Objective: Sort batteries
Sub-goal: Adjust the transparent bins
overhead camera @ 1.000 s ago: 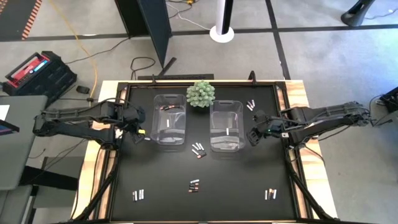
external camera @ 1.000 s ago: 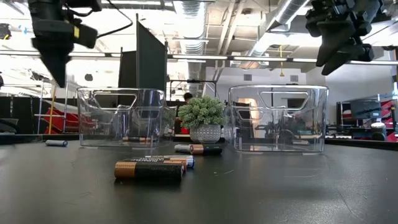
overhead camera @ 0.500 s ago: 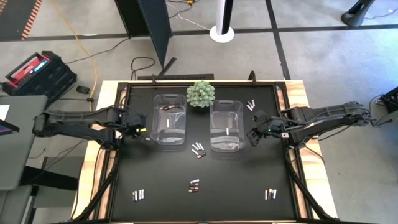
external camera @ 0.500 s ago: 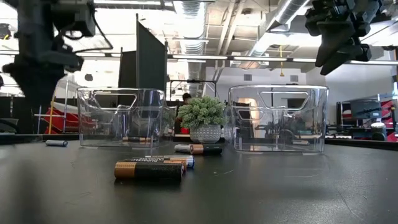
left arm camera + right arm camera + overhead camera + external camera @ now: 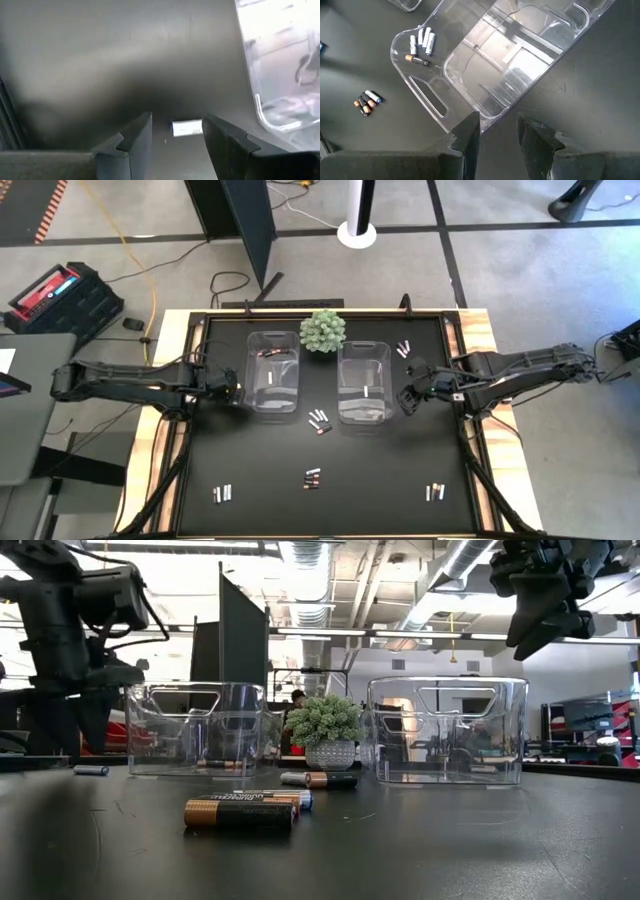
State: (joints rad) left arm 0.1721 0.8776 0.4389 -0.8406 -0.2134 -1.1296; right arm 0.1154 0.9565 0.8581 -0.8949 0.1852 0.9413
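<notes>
A pale battery (image 5: 187, 128) lies on the black table just left of the left clear bin (image 5: 272, 372). My left gripper (image 5: 175, 135) is low over it and open, one finger on either side, neither touching. In the low view the battery (image 5: 90, 770) lies below the gripper (image 5: 78, 725). My right gripper (image 5: 405, 400) hangs open, high beside the right bin (image 5: 363, 383), with nothing between its fingers (image 5: 470, 132). The left bin holds a few batteries. Small groups of batteries (image 5: 319, 421) lie on the table.
A green spiky plant (image 5: 323, 330) stands between the bins at the far side. More battery groups lie near the front edge (image 5: 312, 477), front left (image 5: 223, 494), front right (image 5: 434, 492) and far right (image 5: 403, 349). A raised rim (image 5: 190, 430) runs around the table.
My left gripper has come down from well above the table to just over the pale battery beside the left bin, rolling about its own axis on the way. The battery has not moved.
</notes>
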